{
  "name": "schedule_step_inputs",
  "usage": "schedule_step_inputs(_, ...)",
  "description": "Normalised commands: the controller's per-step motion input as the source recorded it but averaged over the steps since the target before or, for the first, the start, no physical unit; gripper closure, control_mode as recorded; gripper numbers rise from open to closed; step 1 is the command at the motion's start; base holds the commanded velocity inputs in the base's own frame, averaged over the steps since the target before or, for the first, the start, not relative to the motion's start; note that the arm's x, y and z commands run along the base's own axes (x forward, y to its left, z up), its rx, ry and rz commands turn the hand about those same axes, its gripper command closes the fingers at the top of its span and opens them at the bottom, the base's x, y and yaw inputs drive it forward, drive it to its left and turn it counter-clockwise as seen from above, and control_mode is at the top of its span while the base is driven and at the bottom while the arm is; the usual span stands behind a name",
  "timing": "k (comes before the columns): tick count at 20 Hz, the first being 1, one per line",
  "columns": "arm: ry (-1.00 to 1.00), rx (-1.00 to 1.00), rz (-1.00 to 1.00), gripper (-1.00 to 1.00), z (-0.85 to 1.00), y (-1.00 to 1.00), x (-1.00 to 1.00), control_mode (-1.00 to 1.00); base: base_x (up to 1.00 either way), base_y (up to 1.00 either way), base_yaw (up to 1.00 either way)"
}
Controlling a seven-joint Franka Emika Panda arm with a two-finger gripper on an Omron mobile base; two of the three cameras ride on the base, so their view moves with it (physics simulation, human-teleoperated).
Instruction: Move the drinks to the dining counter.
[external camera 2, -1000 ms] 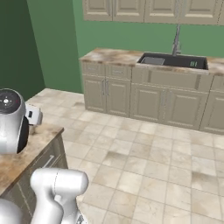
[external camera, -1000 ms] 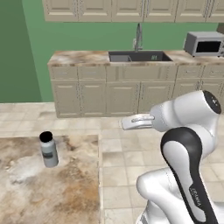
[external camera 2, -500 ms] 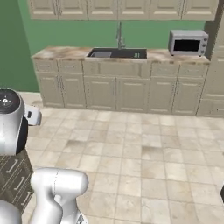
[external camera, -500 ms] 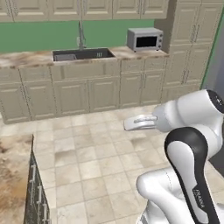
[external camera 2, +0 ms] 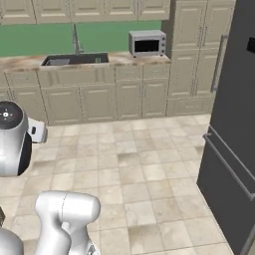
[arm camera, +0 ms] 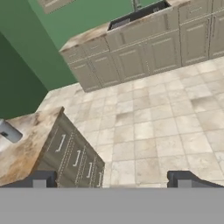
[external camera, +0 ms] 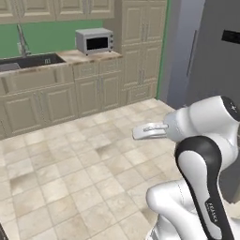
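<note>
**Base swung right, away from the tabletop, one drink already down**

My claw (arm camera: 111,180) shows its two dark finger tips far apart at the bottom of the hand view, with bare tiled floor between them, so it is wide open and holds nothing.

Just past the left tip lies the dining counter (arm camera: 26,144), a marbled beige-and-brown stone tabletop over dark grey-brown drawer fronts with slim silver handles. At its far left edge, partly cut off, I make out a pale grey cylindrical shape with a dark end, which I take for the grey bottle (arm camera: 8,131) resting on the stone; I cannot tell whether it stands or lies, since my hand camera is rolled.

What has changed: a second ago my left base view had that tabletop and the bottle in front of it; half a second ago just a sliver of the counter was left; now both base views look across glossy square floor tiles to the sink (external camera 2: 74,60) run, the boxy silver microwave (external camera: 94,41) and the tall dark fridge (external camera 2: 234,124). Everything in view shifted together, so my base turned; the things did not.

I judge one drink delivered, and I am heading off for the dark red one.
</note>
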Motion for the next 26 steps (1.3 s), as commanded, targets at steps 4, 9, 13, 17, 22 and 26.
schedule_step_inputs(4, 0.00, 0.00, 0.00, -1.00, 0.00, 0.00, 0.00, 1.00, -0.64, -0.11, -0.06)
schedule_step_inputs(9, 0.00, 0.00, 0.00, -1.00, 0.00, 0.00, 0.00, 1.00, -0.70, -0.11, 0.11)
schedule_step_inputs(13, 0.00, 0.00, 0.00, -1.00, 0.00, 0.00, 0.00, 1.00, -0.63, -0.10, 0.38)
schedule_step_inputs(17, 0.00, 0.00, 0.00, -1.00, 0.00, 0.00, 0.00, 1.00, -0.39, -0.07, 0.53)
schedule_step_inputs(22, 0.00, 0.00, 0.00, -1.00, 0.00, 0.00, 0.00, 1.00, -0.41, -0.05, 0.69)
schedule_step_inputs(26, 0.00, 0.00, 0.00, -1.00, 0.00, 0.00, 0.00, 1.00, -0.64, -0.03, 0.79)
